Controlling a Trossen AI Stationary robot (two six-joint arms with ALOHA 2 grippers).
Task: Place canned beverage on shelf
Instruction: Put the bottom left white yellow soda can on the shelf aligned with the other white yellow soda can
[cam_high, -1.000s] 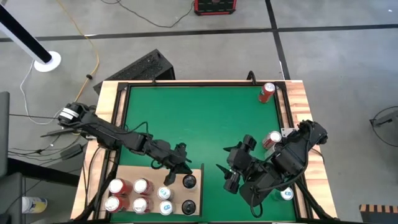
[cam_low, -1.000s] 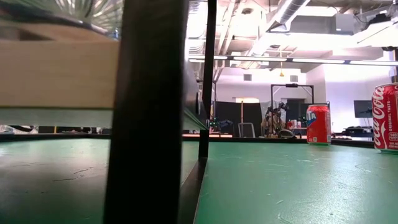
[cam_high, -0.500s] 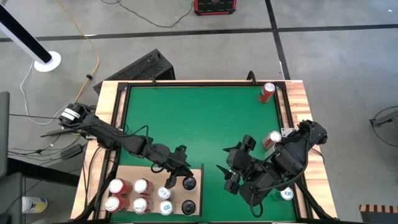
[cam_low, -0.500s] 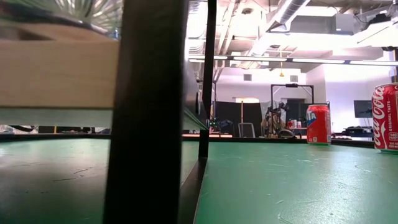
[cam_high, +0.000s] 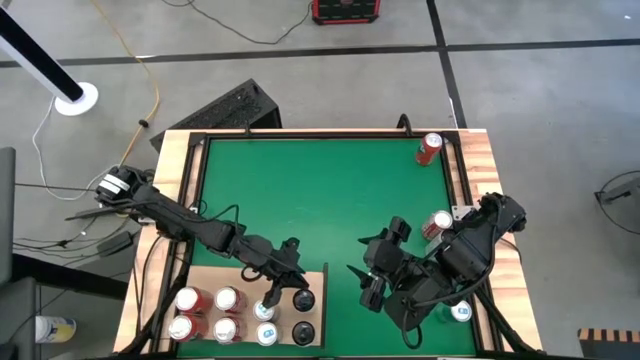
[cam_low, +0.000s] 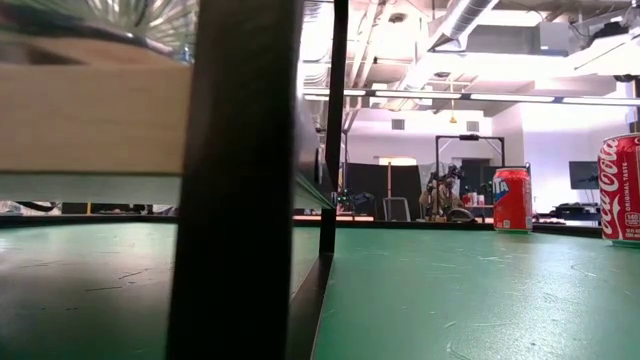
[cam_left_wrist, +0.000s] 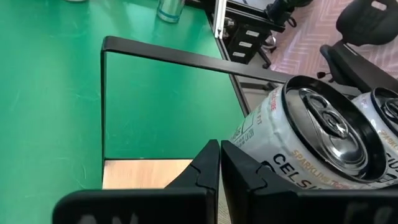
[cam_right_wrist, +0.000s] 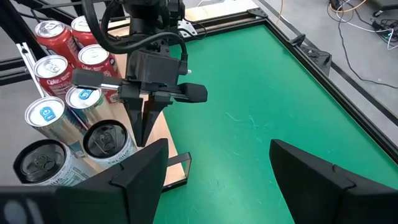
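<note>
Left gripper (cam_high: 271, 299) farther over shelf (cam_high: 210, 278)

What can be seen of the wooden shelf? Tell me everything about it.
The shelf is a flat rectangular board of pale, light-grained wood in a thin black frame, raised on black legs above the green mat at its near left corner. Eight cans stand upright on it in two rows: red ones at the left, blue-topped silver ones in the middle, dark-topped Celsius cans at the right. The left gripper, shut, hovers over its far right part.
</note>
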